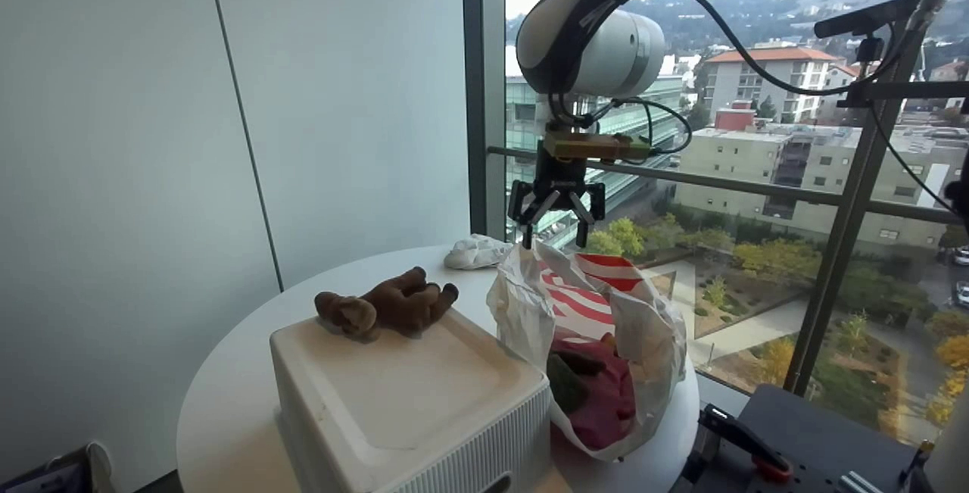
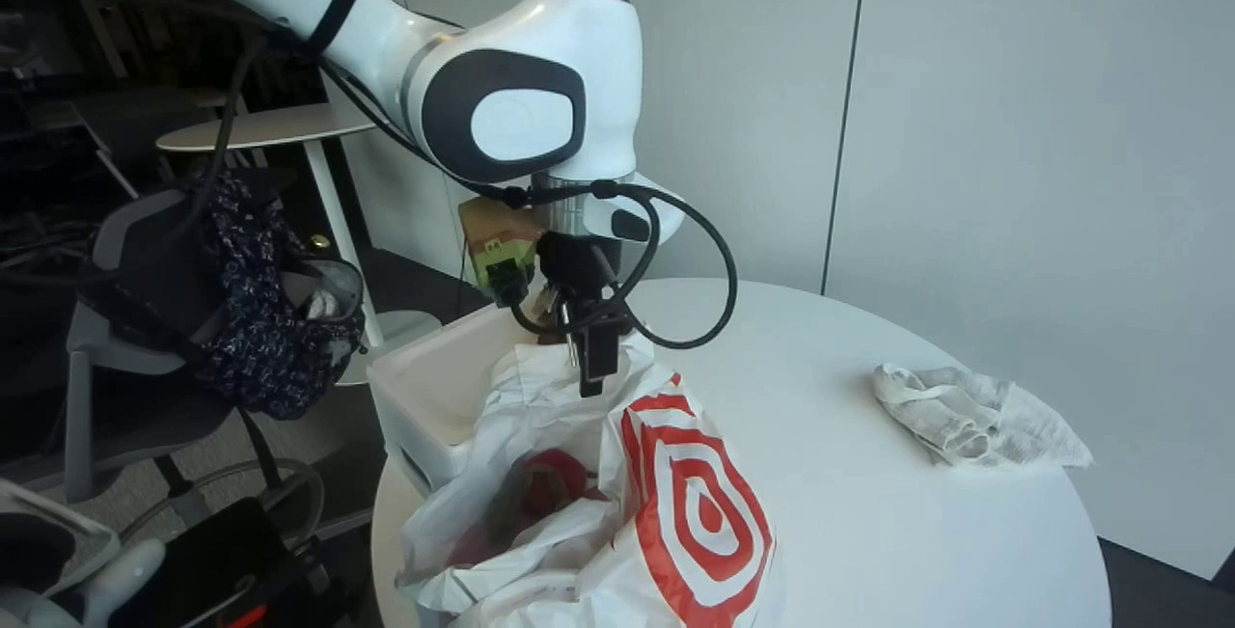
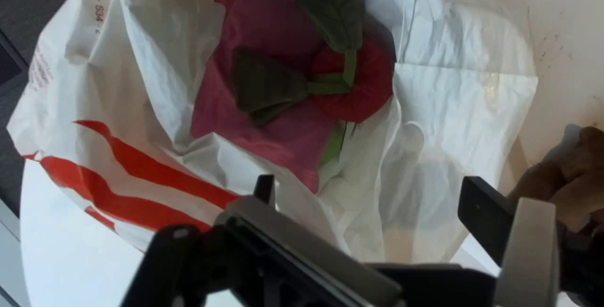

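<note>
Bag sits just under the claw, gaping toward one side of it; the jaws stand wide apart, gripping nothing.

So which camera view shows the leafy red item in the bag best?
The wrist view: it looks down into the bag, so the leafy red item shows with its stalks and leaves. Both exterior views catch only parts past the bag's walls: dark leaves or a dim red patch, apparently its body.

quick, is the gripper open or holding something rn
Gripper: open, holding nothing, close to the top of the white-and-red plastic shopping bag.
</note>
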You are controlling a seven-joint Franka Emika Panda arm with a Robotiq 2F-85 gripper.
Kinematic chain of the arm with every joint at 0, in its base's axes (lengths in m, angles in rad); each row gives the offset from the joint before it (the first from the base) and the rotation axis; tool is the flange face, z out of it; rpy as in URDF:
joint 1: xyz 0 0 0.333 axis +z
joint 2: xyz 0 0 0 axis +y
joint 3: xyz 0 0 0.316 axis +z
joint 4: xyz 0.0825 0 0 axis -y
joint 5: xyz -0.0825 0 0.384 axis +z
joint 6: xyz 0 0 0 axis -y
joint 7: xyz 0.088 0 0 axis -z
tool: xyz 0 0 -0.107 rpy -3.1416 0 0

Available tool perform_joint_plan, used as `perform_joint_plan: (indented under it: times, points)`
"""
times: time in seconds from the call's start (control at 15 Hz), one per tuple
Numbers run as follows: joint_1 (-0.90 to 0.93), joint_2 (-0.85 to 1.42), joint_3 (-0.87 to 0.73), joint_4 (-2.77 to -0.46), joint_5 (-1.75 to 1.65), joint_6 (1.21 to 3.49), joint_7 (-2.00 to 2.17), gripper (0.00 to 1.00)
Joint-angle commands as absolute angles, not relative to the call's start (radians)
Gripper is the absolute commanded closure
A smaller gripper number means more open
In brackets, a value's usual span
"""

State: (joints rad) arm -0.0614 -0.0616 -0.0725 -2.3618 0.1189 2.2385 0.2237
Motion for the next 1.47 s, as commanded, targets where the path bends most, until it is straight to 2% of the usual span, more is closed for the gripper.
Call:
perform_joint_plan:
  times: [0.0, 0.6, 0.93, 1.13, 1.2, 1.27, 1.4]
  points:
    - [-0.068, -0.138, -0.078, -2.472, 0.191, 2.148, 0.192, 0.00]
    - [-0.040, 0.110, -0.036, -2.551, 0.212, 2.364, 0.165, 0.00]
    - [0.003, 0.267, -0.018, -2.530, 0.155, 2.662, 0.227, 0.00]
    - [0.051, 0.351, -0.074, -2.525, 0.060, 2.828, 0.319, 0.00]
    - [0.072, 0.365, -0.097, -2.523, 0.034, 2.857, 0.346, 0.25]
    - [0.088, 0.367, -0.111, -2.530, 0.026, 2.885, 0.361, 0.25]
    - [0.139, 0.359, -0.156, -2.544, 0.000, 2.913, 0.398, 0.42]
